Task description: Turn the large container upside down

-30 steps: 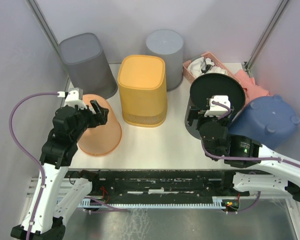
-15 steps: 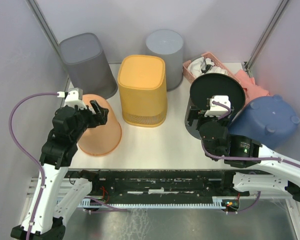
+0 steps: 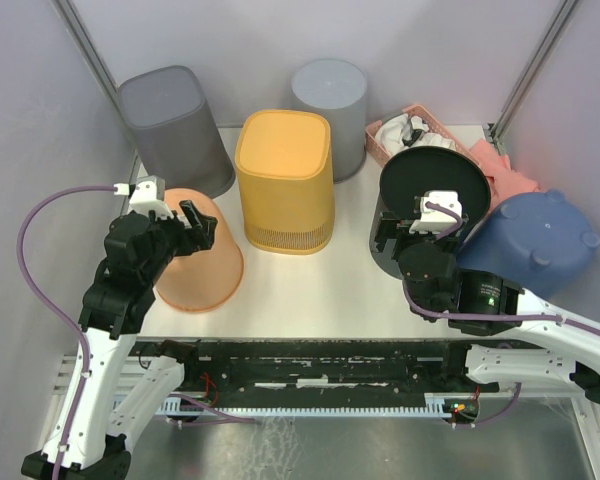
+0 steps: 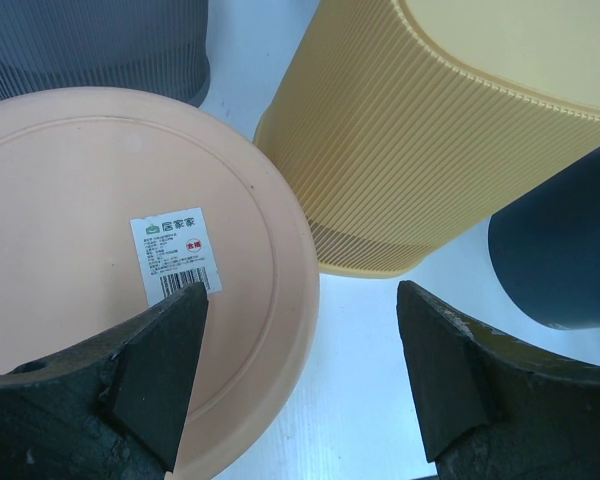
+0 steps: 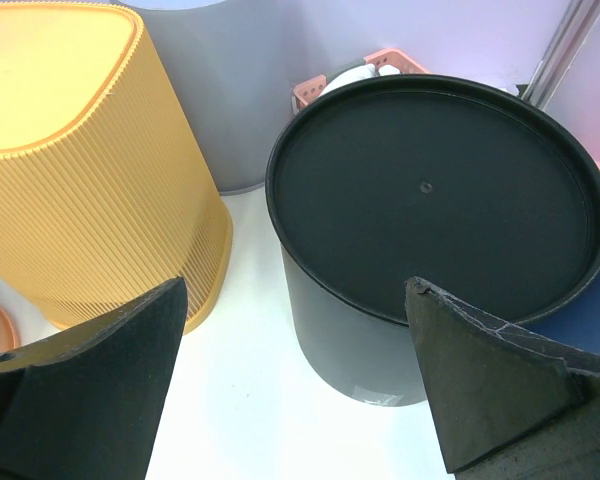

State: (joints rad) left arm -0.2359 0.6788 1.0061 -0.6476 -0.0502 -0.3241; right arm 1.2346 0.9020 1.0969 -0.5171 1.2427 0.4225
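Observation:
Several bins stand bottom-up on the white table [image 3: 320,280]. A yellow ribbed bin [image 3: 283,180] is in the middle, a peach bin [image 3: 195,262] at the left and a black bin [image 3: 430,175] at the right. My left gripper [image 3: 192,222] is open and empty over the peach bin's right rim; the left wrist view shows my left gripper [image 4: 300,300] above that bin [image 4: 80,250] and its barcode sticker. My right gripper [image 3: 405,232] is open and empty beside the black bin's near side; the right wrist view shows my right gripper [image 5: 295,290] facing the black bin [image 5: 440,190].
A dark grey ribbed bin [image 3: 170,125] and a light grey round bin [image 3: 330,105] stand at the back. A blue bin [image 3: 530,240] leans bottom-up at the right edge. A pink basket [image 3: 408,130] with cloth is behind the black bin. Walls close the back and sides.

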